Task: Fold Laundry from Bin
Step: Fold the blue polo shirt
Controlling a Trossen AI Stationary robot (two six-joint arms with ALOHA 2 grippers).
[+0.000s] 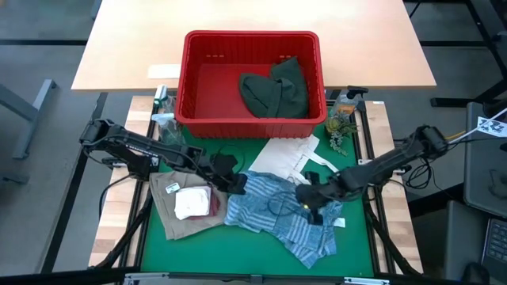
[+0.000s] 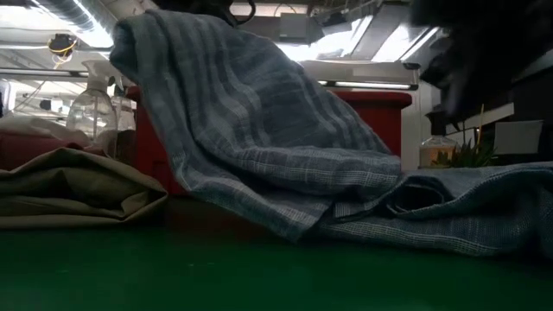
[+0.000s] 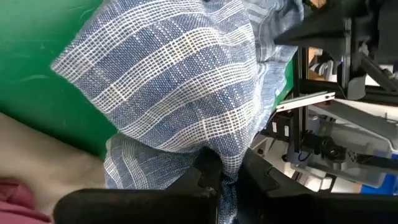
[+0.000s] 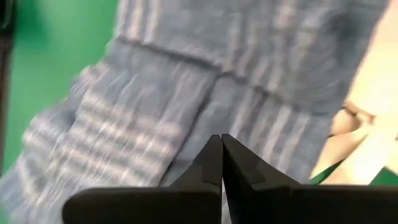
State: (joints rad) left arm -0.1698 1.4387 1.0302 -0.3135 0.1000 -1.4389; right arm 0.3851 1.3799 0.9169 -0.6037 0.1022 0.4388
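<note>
Green mat covers the near worktop (image 1: 158, 253), and pale wood lies beyond it. At the left, the left gripper (image 1: 235, 184) reaches in over the mat, its jaws clenched on the left edge of the striped shirt (image 1: 277, 212); in the left wrist view the cloth bunches between the fingers (image 3: 208, 171), and in the low view that edge hangs lifted above the mat while the rest lies flat. Just left of the gripper sits the tan garment (image 1: 170, 210), folded on the mat, with the white cloth (image 1: 191, 203) on top of it and the maroon cloth (image 1: 214, 202) touching the white one's right side. A clear spray bottle (image 1: 164, 111) stands at the mat's far left corner, beside the bin.

Far of the shirt, centred, the red bin (image 1: 194, 79) straddles the seam between mat and wood. Inside it, against the right wall, lies the dark green garment (image 1: 276, 89). Between the bin and the shirt a flat white tote bag (image 1: 285, 154) lies on the mat, its near edge touching the shirt.

At the right, the right gripper (image 1: 310, 204) moves above the shirt's right half, jaws pressed together with nothing visibly pinched between them. A small plant (image 1: 341, 131) stands by the bin's near right corner.
</note>
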